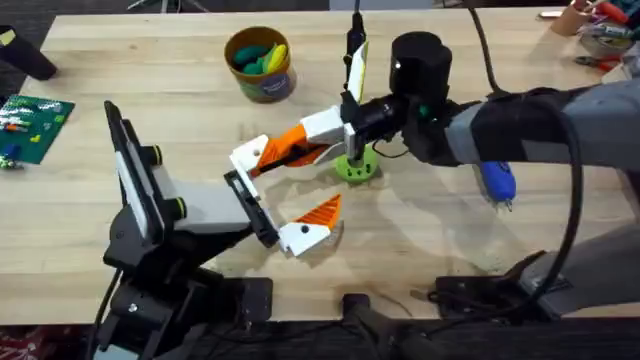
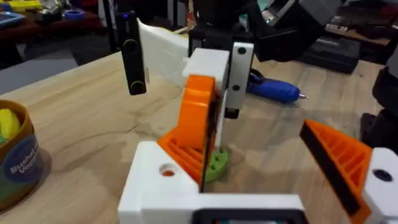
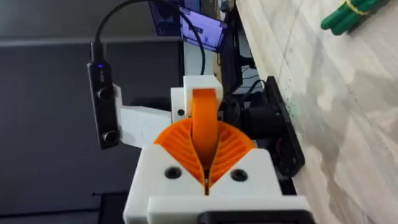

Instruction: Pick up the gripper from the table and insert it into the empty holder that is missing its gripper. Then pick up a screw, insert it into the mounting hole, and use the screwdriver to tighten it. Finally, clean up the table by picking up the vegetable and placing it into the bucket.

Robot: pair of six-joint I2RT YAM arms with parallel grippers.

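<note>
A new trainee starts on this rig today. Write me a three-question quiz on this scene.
1. True or false: the blue screwdriver lies on the table, away from both claws.
2. What does the right claw grip? A: an orange ribbed finger. B: a screw. C: a green ring.
3. Fill in: seen from the arms' bases, the yellow bucket stands on the ___ side of the table (near/far).
Key: 1 true; 2 A; 3 far.
</note>
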